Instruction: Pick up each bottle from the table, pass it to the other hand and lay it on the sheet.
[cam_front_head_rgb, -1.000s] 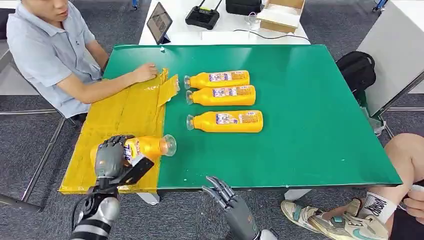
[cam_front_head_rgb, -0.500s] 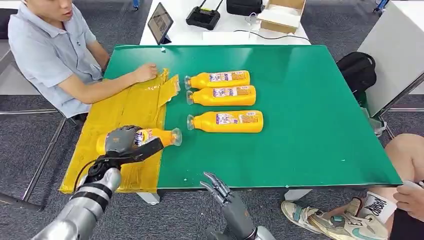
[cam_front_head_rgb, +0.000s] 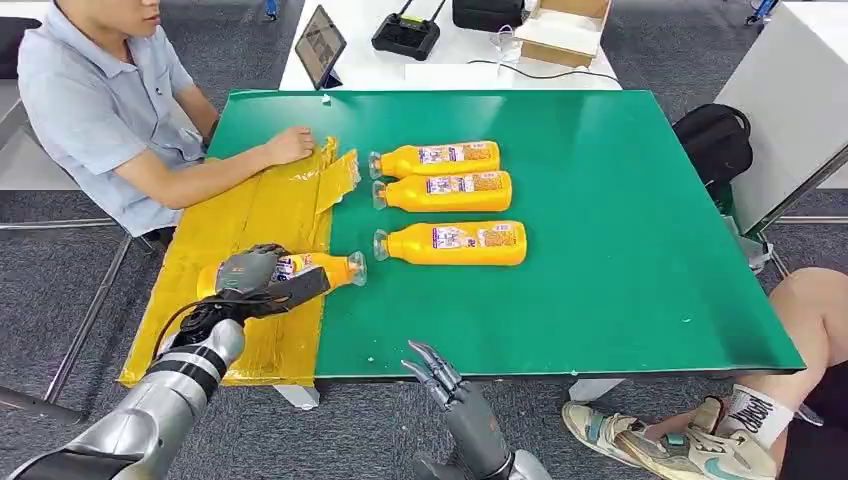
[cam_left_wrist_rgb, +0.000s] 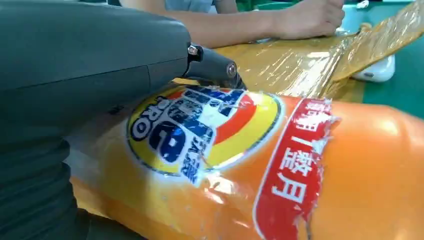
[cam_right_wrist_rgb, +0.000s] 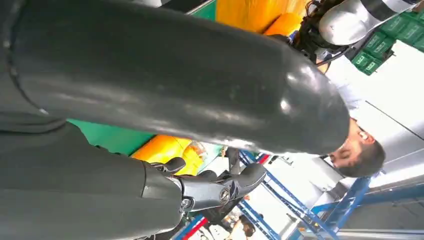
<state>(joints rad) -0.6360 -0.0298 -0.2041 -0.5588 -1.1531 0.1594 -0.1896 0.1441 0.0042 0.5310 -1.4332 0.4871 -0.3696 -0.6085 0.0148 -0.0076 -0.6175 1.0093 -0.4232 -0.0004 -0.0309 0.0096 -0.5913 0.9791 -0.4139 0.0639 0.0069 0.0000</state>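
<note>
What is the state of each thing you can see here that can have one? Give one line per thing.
Held bottle: on its side, gripped by the left hand, cap end past the sheet's edge.
Three other bottles: lying on their sides on the green table.
Yellow sheet: spread flat, far corner creased.
Left hand: fingers closed around the bottle.
Right hand: fingers apart, holding nothing, held up in front of the near table edge.
Tablet: propped upright.

A green-topped table (cam_front_head_rgb: 620, 250) stood on grey carpet (cam_front_head_rgb: 60, 290), a white desk (cam_front_head_rgb: 450, 72) behind its far edge and a black backpack (cam_front_head_rgb: 715, 140) beside its right edge.
</note>
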